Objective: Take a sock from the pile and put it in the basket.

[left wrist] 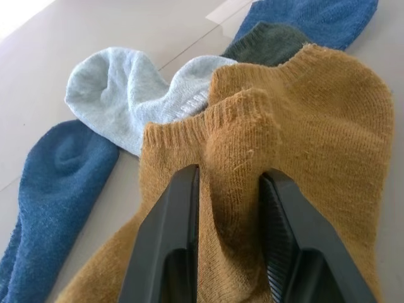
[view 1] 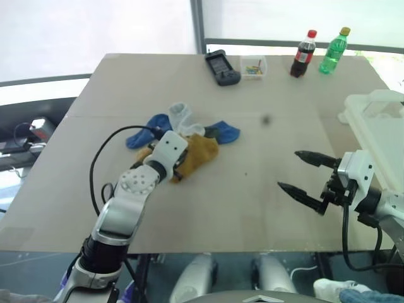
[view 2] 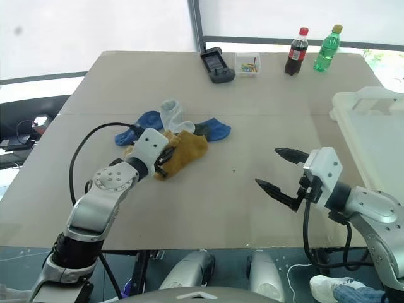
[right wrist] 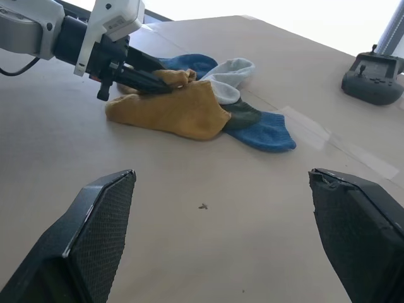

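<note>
With only a fold of the mustard sock (left wrist: pixel 303 145) pinched between the fingers of the left hand (left wrist: pixel 230 208), it could be dropped short of the basket (view 2: pixel 372 126), and the pale sock (left wrist: pixel 132 95) just ahead could be dragged along; the right hand (view 2: pixel 282 172) is held spread.

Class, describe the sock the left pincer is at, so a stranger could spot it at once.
On the tan table, find the small heap of socks left of centre. The mustard-yellow sock lies at its near edge, a fold of it between the left pincer's black fingers. It is the only yellow one among blue, pale and dark green neighbours.

I'm seeing bright daylight from the windows past the table's (view 1: pixel 252 208) far edge, blown out white. Shadows soft. Head views slightly hazy, wrist views sharp.
</note>
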Motion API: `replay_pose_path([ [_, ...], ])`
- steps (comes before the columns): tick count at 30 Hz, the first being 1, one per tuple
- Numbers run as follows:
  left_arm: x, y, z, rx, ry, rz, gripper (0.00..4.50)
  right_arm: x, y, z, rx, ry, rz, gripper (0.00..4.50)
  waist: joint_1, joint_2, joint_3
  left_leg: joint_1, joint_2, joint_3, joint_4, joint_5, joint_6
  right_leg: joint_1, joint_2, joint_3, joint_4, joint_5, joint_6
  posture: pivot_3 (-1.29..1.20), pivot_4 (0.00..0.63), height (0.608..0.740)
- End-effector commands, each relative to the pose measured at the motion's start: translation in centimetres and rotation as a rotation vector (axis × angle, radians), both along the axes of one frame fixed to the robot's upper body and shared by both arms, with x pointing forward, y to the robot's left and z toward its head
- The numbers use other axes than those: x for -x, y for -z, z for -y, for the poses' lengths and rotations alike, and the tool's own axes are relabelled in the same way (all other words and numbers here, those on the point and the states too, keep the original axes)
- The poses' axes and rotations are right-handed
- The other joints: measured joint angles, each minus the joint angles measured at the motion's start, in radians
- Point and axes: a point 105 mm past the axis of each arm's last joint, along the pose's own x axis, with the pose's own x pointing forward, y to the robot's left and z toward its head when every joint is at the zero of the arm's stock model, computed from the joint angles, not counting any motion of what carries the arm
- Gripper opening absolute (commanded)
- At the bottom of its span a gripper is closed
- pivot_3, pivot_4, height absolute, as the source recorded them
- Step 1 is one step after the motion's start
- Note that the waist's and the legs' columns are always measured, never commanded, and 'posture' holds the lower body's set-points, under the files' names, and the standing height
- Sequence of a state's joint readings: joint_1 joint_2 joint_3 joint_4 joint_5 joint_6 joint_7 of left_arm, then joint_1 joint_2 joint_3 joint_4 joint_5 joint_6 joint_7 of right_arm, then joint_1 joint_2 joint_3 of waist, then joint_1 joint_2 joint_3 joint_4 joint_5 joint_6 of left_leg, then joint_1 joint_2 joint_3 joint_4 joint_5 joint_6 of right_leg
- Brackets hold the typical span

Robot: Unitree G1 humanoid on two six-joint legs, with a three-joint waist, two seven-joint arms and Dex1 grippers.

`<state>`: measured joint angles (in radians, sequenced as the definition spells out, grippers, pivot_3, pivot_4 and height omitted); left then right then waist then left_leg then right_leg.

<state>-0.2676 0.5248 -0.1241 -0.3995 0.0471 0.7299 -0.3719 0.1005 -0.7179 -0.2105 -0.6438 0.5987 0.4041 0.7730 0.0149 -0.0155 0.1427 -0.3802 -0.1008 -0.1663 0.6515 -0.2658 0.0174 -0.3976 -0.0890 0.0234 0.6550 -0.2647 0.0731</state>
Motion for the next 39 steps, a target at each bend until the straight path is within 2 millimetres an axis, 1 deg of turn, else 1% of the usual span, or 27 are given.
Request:
replay_pose_path([
  [1, 0.2, -1.5, -0.5, 0.003, -0.004, 0.060, 1.37, 0.1, -0.9, -0.4, -0.010, -0.008, 0.047, 4.50, 0.000, 0.000, 0.000, 0.000, 0.000, 0.000, 0.000, 0.000, 0.000, 0.000, 0.000, 0.000, 0.000, 0.000, 0.000, 0.00, 0.150, 0.740],
  [6, 0.4, -1.4, -0.8, 0.022, -0.012, 0.049, 1.37, 0.0, -0.9, -0.4, -0.012, -0.007, 0.048, 4.50, 0.000, 0.000, 0.000, 0.000, 0.000, 0.000, 0.000, 0.000, 0.000, 0.000, 0.000, 0.000, 0.000, 0.000, 0.000, 0.00, 0.150, 0.740],
  [11, 0.5, -1.4, -0.7, 0.052, -0.003, 0.040, 1.37, 0.0, -0.8, -0.5, -0.013, -0.006, 0.049, 4.50, 0.000, 0.000, 0.000, 0.000, 0.000, 0.000, 0.000, 0.000, 0.000, 0.000, 0.000, 0.000, 0.000, 0.000, 0.000, 0.00, 0.150, 0.740],
  [13, 0.6, -1.3, -0.5, 0.063, 0.011, 0.033, 0.86, 0.0, -0.9, -0.5, -0.013, -0.005, 0.050, 4.50, 0.000, 0.000, 0.000, 0.000, 0.000, 0.000, 0.000, 0.000, 0.000, 0.000, 0.000, 0.000, 0.000, 0.000, 0.000, 0.00, 0.150, 0.740],
  [15, 0.8, -1.3, -0.4, 0.066, 0.024, 0.026, 0.16, 0.0, -0.8, -0.5, -0.014, -0.005, 0.050, 4.50, 0.000, 0.000, 0.000, 0.000, 0.000, 0.000, 0.000, 0.000, 0.000, 0.000, 0.000, 0.000, 0.000, 0.000, 0.000, 0.00, 0.150, 0.740],
  [16, 1.0, -1.3, -0.4, 0.063, 0.034, 0.027, 0.07, 0.0, -0.8, -0.5, -0.014, -0.004, 0.050, 4.50, 0.000, 0.000, 0.000, 0.000, 0.000, 0.000, 0.000, 0.000, 0.000, 0.000, 0.000, 0.000, 0.000, 0.000, 0.000, 0.00, 0.150, 0.740],
  [25, 3.3, -2.0, 0.7, 0.049, 0.184, 0.006, 0.07, 0.0, -0.8, -0.5, -0.017, -0.004, 0.046, 4.50, 0.000, 0.000, 0.000, 0.000, 0.000, 0.000, 0.000, 0.000, 0.000, 0.000, 0.000, 0.000, 0.000, 0.000, 0.000, 0.00, 0.150, 0.740],
  [28, 4.1, -1.9, 1.9, 0.057, 0.263, -0.026, 0.07, 0.0, -0.7, -0.5, -0.019, -0.003, 0.044, 4.50, 0.001, 0.000, 0.000, 0.000, 0.000, 0.000, 0.000, 0.000, 0.000, 0.000, 0.000, 0.000, 0.000, 0.000, 0.000, 0.00, 0.150, 0.740],
  [33, 5.0, -1.5, 3.9, 0.089, 0.369, -0.092, 0.07, 0.2, -0.7, -0.5, -0.020, 0.007, 0.043, 4.50, 0.000, 0.000, 0.000, 0.000, 0.000, 0.000, 0.000, 0.000, 0.000, 0.000, 0.000, 0.000, 0.000, 0.000, 0.000, 0.00, 0.150, 0.740],
  [35, 4.8, -1.4, 4.3, 0.101, 0.377, -0.112, 0.07, 0.3, -0.7, -0.4, -0.019, 0.015, 0.045, 4.50, 0.000, 0.000, 0.000, 0.000, 0.000, 0.000, 0.000, 0.000, 0.000, 0.000, 0.000, 0.000, 0.000, 0.000, 0.000, 0.00, 0.150, 0.740],
  [39, 3.4, -1.0, 3.0, 0.064, 0.298, -0.118, 0.07, 0.6, -0.8, -0.2, -0.016, 0.030, 0.046, 4.50, 0.000, 0.000, 0.000, 0.000, 0.000, 0.000, 0.000, 0.000, 0.000, 0.000, 0.000, 0.000, 0.000, 0.000, 0.000, 0.00, 0.150, 0.740],
])
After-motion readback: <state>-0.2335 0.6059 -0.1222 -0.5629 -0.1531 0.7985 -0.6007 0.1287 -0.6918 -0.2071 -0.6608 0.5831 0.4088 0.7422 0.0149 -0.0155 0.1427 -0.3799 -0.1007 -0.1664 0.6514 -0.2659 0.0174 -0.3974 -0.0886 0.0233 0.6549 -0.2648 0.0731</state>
